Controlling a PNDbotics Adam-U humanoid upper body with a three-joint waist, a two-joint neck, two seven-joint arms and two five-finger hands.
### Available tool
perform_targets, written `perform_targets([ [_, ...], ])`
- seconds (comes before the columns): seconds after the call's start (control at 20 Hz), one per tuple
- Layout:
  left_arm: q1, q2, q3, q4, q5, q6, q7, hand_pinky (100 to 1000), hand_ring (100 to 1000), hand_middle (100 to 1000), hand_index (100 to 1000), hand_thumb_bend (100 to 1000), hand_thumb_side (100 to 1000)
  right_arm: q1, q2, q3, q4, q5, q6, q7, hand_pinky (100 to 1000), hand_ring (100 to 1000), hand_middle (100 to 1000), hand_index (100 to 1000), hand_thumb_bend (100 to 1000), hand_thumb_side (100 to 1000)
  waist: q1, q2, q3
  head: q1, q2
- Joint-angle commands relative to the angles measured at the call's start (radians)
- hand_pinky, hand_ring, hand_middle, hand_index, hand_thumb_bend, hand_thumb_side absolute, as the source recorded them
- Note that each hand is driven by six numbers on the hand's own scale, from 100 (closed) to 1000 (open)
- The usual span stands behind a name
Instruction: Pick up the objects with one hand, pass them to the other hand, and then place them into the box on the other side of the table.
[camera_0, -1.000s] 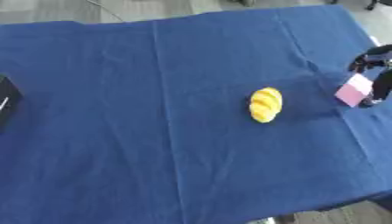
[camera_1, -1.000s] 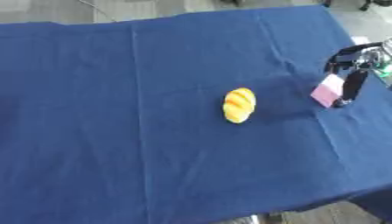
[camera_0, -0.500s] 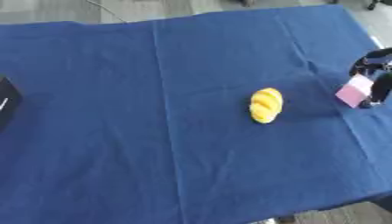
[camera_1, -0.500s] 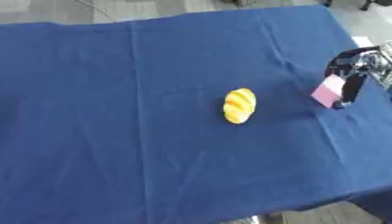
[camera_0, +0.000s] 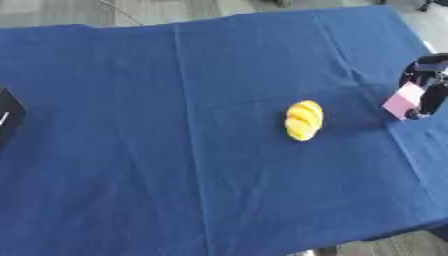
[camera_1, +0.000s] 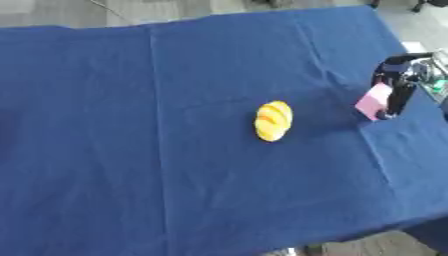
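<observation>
A yellow ridged object (camera_1: 273, 120), shaped like a small loaf, lies on the blue cloth a little right of the middle. At the right edge my right hand (camera_1: 397, 80) reaches in, its black fingers curled round a small pink block (camera_1: 374, 102) just above or on the cloth; I cannot tell whether the block is lifted. A black box (camera_0: 7, 114) shows partly at the left edge in the left eye view. My left hand is not visible.
The blue cloth (camera_0: 175, 175) covers the whole table and has shallow creases. The table's front edge runs along the lower right corner, with grey floor beyond the far edge.
</observation>
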Motion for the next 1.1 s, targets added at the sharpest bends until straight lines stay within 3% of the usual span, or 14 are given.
perform_targets([
  [0.05,-0.005,0.017,0.017,-0.017,0.002,-0.001,0.004,798,701,688,776,496,448,-0.010,-0.032,-0.007,-0.008,-0.007,0.004,-0.018,895,778,679,717,318,100,-0.002,-0.015,-0.001,-0.002,-0.009],
  [0.3,-0.003,0.018,0.018,-0.017,0.002,-0.001,0.006,798,701,688,776,496,448,-0.012,-0.031,-0.017,-0.023,-0.023,0.010,-0.042,847,718,627,695,285,100,-0.002,-0.018,-0.003,0.000,-0.008],
  [0.5,0.000,0.022,0.020,-0.018,0.001,-0.001,0.008,798,701,688,775,495,447,-0.011,-0.026,-0.054,-0.071,-0.105,0.030,-0.078,830,675,592,687,248,100,-0.001,-0.021,-0.007,0.010,-0.005],
  [0.7,0.002,0.028,0.021,-0.020,-0.001,-0.002,0.008,798,701,688,776,495,447,0.005,-0.017,-0.087,-0.141,-0.252,0.048,-0.137,821,642,566,685,250,100,-0.002,-0.025,-0.011,0.026,-0.005],
  [0.8,0.003,0.028,0.020,-0.020,-0.001,-0.002,0.005,798,700,688,777,495,448,0.018,-0.011,-0.091,-0.177,-0.335,0.050,-0.165,818,628,555,684,182,100,-0.002,-0.026,-0.010,0.035,-0.007],
  [0.85,0.004,0.028,0.019,-0.021,-0.001,-0.003,0.004,798,700,689,777,496,447,0.024,-0.006,-0.093,-0.194,-0.380,0.049,-0.180,813,615,543,683,100,100,-0.002,-0.027,-0.009,0.040,-0.007],
  [1.1,0.003,0.029,0.017,-0.025,-0.002,-0.006,-0.001,799,701,690,779,503,443,0.046,0.035,-0.090,-0.268,-0.590,0.036,-0.267,803,587,518,680,100,100,-0.003,-0.028,-0.002,0.073,-0.012],
])
